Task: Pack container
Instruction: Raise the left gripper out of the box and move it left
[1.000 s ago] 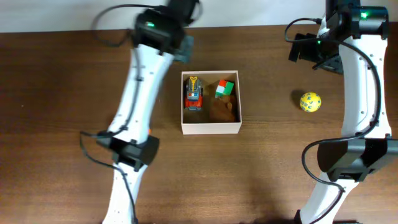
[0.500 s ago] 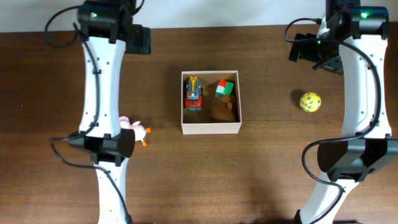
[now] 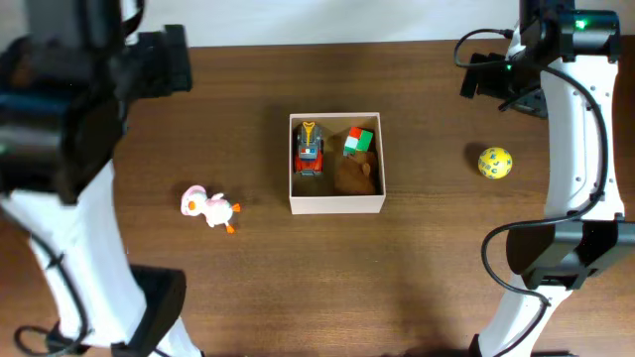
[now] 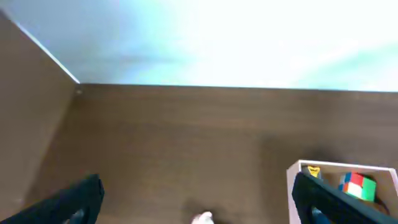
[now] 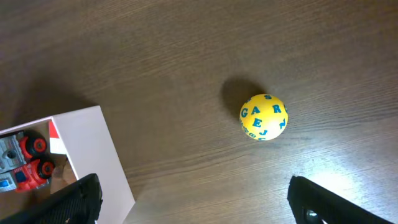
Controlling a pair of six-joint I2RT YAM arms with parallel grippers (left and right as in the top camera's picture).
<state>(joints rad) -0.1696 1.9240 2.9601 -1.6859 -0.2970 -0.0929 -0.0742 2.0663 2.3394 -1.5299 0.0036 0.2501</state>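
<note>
- Currently I'm between picks. The box (image 3: 336,205) sits mid-table and already holds a toy truck (image 3: 310,149), a red, green and white cube (image 3: 359,141) and a brown lump (image 3: 355,176) I can't identify.
- Two toys are left outside. A white and pink duck (image 3: 208,206) lies well to the left of the box, and a yellow lettered ball (image 3: 495,162) sits well to its right.
- The left gripper (image 4: 196,186) has its jaws spread wide with nothing between them. The right gripper (image 5: 196,193) is just as wide and just as empty.
- Next, I'd send an arm down onto the toy on its own side. The ball looks likely to roll, so I'd straddle it squarely before closing.
- Overhead gives me the whole layout, but the left arm is a blur near the lens and its fingers are hard to make out.
- The left wrist view looks across the table and catches only the duck's top and one corner of the box.
- The right wrist view shows the ball's letters, with the ball ahead of the fingers rather than between them.
</note>
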